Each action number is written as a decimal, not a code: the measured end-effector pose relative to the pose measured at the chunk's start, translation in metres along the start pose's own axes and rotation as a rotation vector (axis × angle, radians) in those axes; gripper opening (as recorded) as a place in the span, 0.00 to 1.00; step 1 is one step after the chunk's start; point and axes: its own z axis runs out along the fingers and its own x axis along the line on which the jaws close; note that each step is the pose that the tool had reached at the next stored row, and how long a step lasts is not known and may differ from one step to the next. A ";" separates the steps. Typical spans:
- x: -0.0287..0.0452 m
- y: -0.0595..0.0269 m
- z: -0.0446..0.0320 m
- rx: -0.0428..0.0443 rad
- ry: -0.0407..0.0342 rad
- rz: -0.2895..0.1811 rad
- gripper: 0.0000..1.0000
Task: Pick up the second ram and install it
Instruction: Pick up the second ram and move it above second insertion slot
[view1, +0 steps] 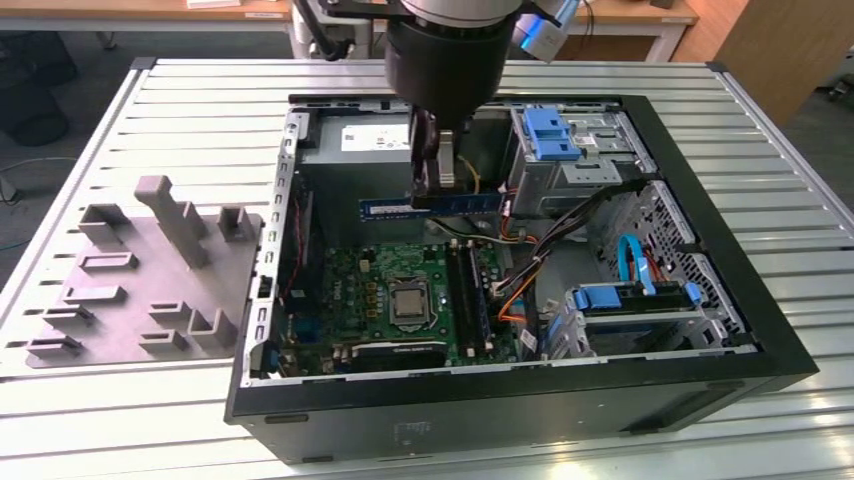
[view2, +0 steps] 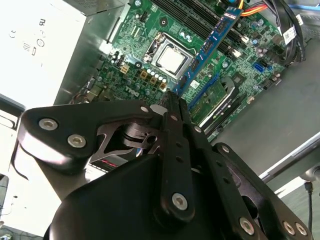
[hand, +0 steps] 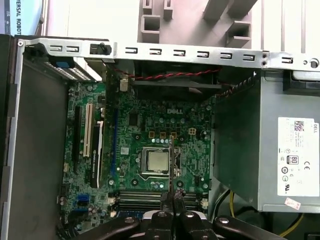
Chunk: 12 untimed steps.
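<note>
Claw (view1: 442, 186) is clamping the ram stick (view1: 430, 206), fingertips pressing together on its upper long edge. Stick is hanging level just beneath the claw, inside the open computer case (view1: 674, 150), raised above the motherboard (view1: 387, 285) and beside the grey power supply (view1: 354, 150).

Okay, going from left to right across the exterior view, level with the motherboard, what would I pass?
Grey tray → processor socket → black memory slots → blue-latched drive cage. The end effector holds the second ram above the board, so it's left out.
</note>
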 end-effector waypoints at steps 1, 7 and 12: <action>0.0001 -0.0001 0.0012 0.0000 0.0000 0.000 0.13; 0.0012 -0.0007 0.0082 0.0000 -0.0003 0.000 0.13; 0.0021 -0.0014 0.0144 0.0003 -0.0016 0.008 0.13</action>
